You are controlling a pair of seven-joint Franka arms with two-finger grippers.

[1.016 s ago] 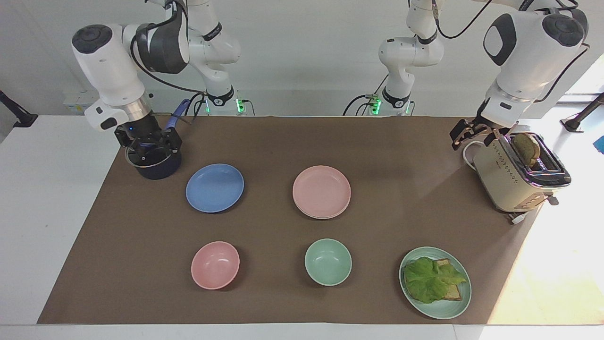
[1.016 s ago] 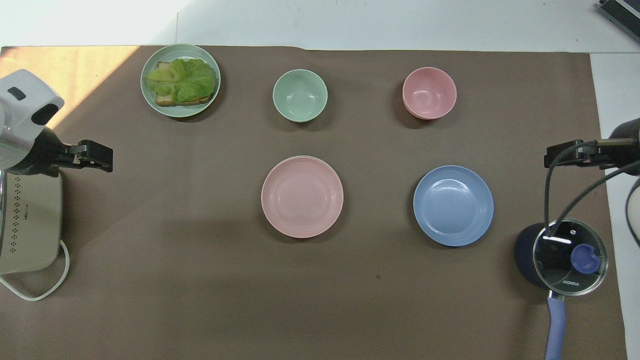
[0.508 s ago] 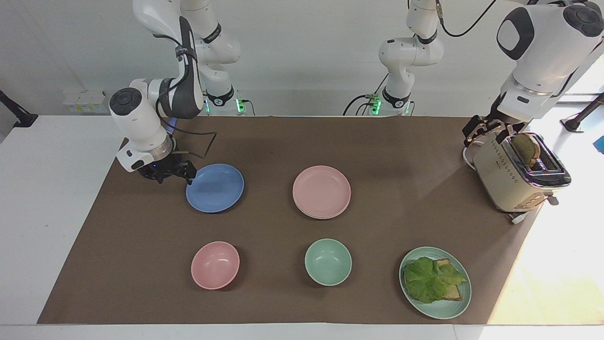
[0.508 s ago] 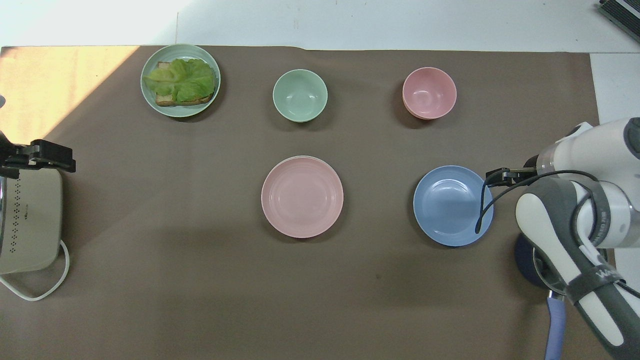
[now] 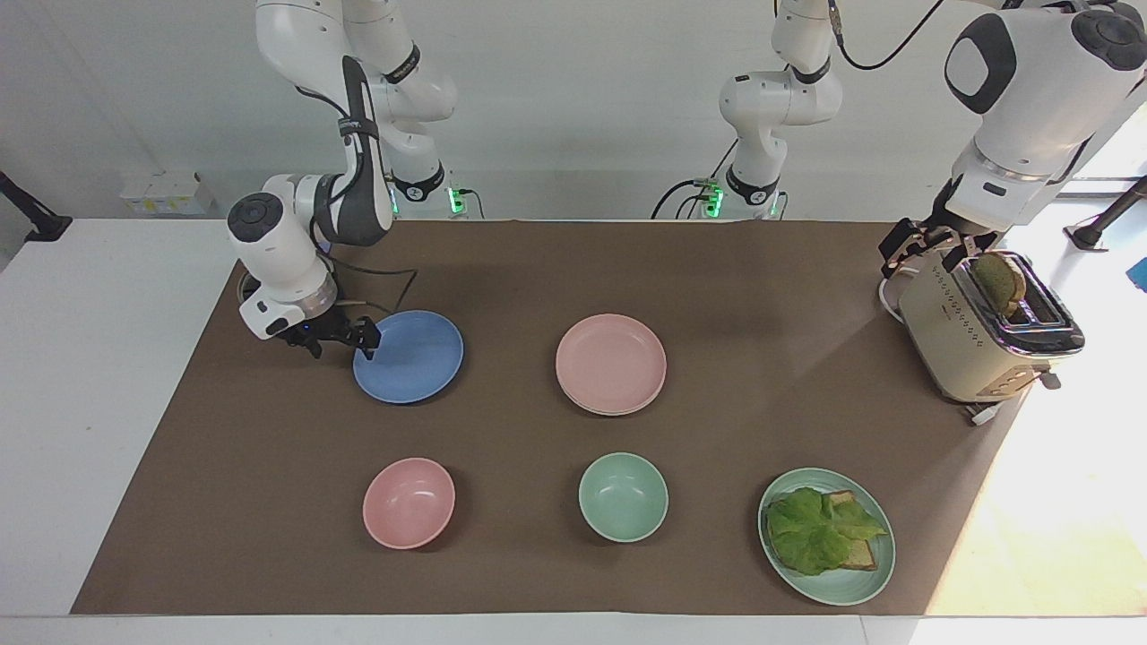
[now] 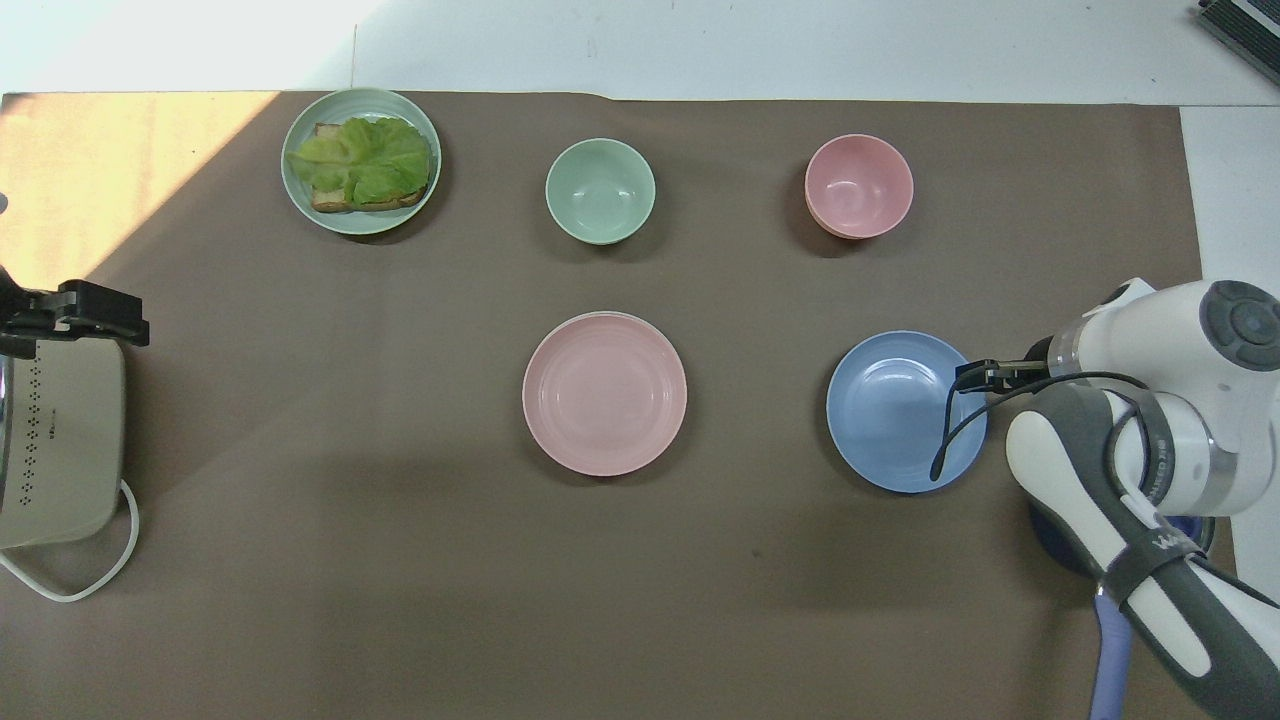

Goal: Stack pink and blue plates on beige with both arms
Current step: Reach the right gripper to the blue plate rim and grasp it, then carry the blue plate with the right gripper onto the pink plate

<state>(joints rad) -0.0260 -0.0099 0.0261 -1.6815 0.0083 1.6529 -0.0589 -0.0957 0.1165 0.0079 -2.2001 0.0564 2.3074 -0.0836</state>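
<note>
The blue plate (image 5: 408,356) (image 6: 905,410) lies on the brown mat toward the right arm's end. My right gripper (image 5: 363,339) (image 6: 975,372) hangs low at that plate's rim, on the side toward the right arm's end, fingers open; I cannot tell whether they touch the rim. The pink plate (image 5: 610,361) (image 6: 604,392) sits mid-table on the beige plate (image 5: 614,412), of which only a thin pale rim shows beneath it. My left gripper (image 5: 899,247) (image 6: 110,312) waits open beside the toaster, holding nothing.
A cream toaster (image 5: 981,336) with bread in its slot stands at the left arm's end. Farther from the robots sit a pink bowl (image 5: 409,502), a green bowl (image 5: 623,496) and a green plate with lettuce and toast (image 5: 826,536). A pot's blue handle (image 6: 1110,650) shows under the right arm.
The right arm swung from above the pot down to the blue plate's rim. The left gripper drew back toward the toaster and stopped.
</note>
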